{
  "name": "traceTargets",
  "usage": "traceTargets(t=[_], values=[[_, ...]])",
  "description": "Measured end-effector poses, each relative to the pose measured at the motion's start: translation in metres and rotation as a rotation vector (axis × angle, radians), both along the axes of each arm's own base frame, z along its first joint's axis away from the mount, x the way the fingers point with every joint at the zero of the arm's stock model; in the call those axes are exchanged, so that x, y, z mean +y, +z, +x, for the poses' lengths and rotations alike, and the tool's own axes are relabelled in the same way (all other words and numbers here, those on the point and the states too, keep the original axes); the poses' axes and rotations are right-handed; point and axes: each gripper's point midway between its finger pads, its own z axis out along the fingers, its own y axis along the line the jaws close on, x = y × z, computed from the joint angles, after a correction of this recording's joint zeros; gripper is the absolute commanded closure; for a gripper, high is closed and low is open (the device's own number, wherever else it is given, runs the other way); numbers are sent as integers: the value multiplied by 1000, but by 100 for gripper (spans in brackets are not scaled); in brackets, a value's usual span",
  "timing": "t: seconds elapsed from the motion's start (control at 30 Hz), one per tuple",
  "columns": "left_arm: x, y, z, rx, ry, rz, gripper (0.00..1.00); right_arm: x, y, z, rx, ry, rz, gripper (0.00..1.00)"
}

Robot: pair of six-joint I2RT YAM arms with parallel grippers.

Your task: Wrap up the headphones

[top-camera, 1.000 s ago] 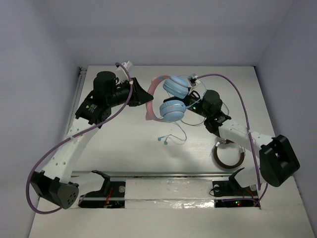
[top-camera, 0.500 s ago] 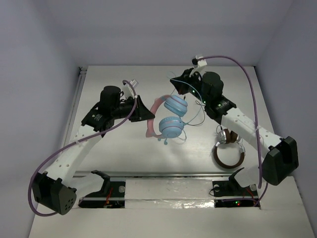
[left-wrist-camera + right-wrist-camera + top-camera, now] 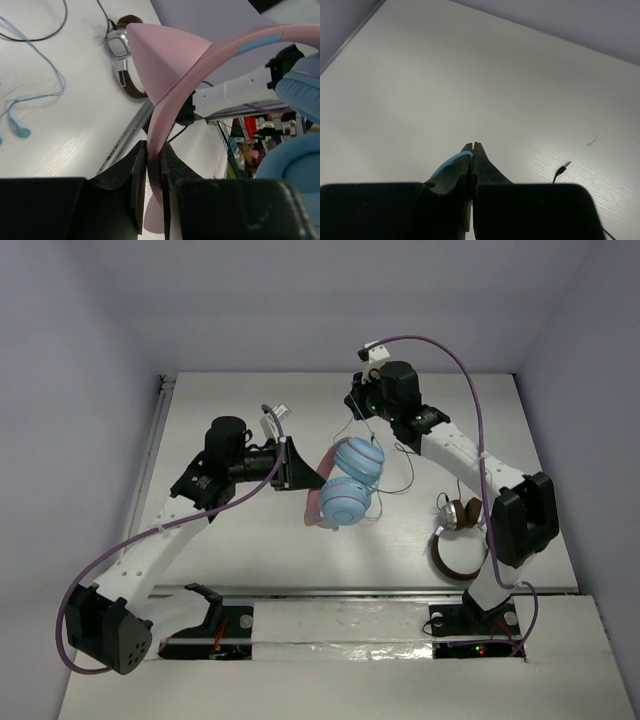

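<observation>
Item: pink-banded over-ear headphones with light-blue round earcups [image 3: 345, 502], held above the middle of the white surface [image 3: 230, 550].
Left pincer [image 3: 154, 165]: clamped on the headband.
Right pincer [image 3: 472, 150]: pinched on the thin light-blue cable [image 3: 451, 161]. Over the last second it swung from the earcups' right to their far side, probably leading the cable round for a turn.
Room: open far and left. Brown-and-silver headphones [image 3: 460, 545] crowd the near right.

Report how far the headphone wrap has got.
Done: the headphones are held up, with the left gripper clamped on the headband. In hand: the right gripper pinches the cable. Left: no turns show around the headphones, and loose cable lies on the table, so the winding itself remains.
</observation>
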Motion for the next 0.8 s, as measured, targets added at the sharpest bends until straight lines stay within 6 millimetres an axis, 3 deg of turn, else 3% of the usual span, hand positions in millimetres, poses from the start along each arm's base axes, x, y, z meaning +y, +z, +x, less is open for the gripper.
traceTargets(t=[0.2,0.33,0.57,0.77,0.8], values=[[-14,-1,-15,32,-76,-67,100,-6,-2,8,13,-13,-23,100],[-20,22,-11,7,-76,-154,100,0,-8,-2,34,28,10,100],[-24,56,9,-82,-1,-262,100,17,-38,-70,142,225,193,100],[-26,85,31,-126,98,-375,100,40,-39,-115,197,365,317,100],[-26,91,36,-131,121,-401,100,52,-35,-129,206,418,344,100]])
